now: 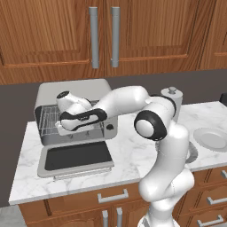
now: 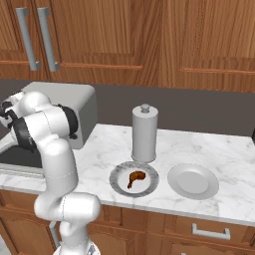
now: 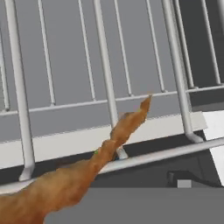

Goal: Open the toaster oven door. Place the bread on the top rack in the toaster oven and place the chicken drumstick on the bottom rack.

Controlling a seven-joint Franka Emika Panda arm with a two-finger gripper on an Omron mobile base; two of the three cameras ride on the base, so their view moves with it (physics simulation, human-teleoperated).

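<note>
The toaster oven (image 1: 73,91) stands at the counter's left with its door (image 1: 75,157) folded down flat. My gripper (image 1: 62,125) reaches into the oven mouth at the wire rack (image 1: 46,119). In the hand view a brown, crusty piece of bread (image 3: 74,179) lies close below the camera, across the rack's wires (image 3: 105,83); the jaws stand open and I cannot tell whether they touch it. The chicken drumstick (image 2: 135,178) rests on a grey plate (image 2: 119,185) near the counter's front edge, right of the arm.
An empty plate (image 2: 193,181) sits right of the drumstick plate. A tall grey canister (image 2: 144,132) stands behind them. Wooden cabinets with long handles (image 1: 94,37) hang above the oven. Drawers (image 1: 113,196) run under the counter.
</note>
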